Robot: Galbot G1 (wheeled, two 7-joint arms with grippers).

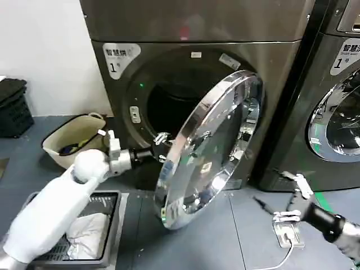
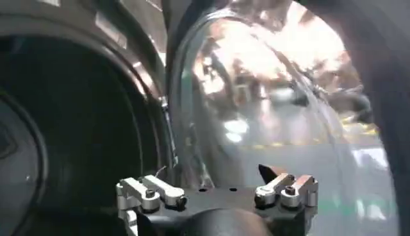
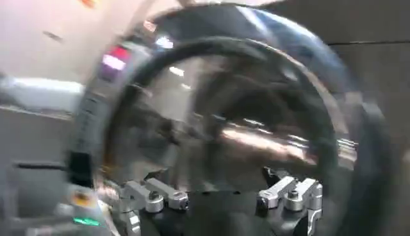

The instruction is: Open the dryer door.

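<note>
The dryer door point(image 1: 211, 152), chrome-rimmed with dark glass, stands swung partly out from the dryer, hinged on its right side. The dark drum opening point(image 1: 169, 101) is exposed behind it. My left gripper point(image 1: 160, 147) is at the door's free left edge, between the door and the machine front. In the left wrist view this gripper point(image 2: 214, 176) is open, with the door's inner side point(image 2: 269, 96) just ahead and the drum opening point(image 2: 77, 128) beside it. My right gripper point(image 1: 275, 191) hangs low near the floor to the door's right, open point(image 3: 218, 179) and apart from the door.
A second machine point(image 1: 337, 112) with a similar round door stands at the right. A beige basket point(image 1: 73, 138) sits left of the dryer. A dark crate point(image 1: 112, 225) holding white cloth lies under my left arm. A small white plate with a cable point(image 1: 287, 236) lies on the floor.
</note>
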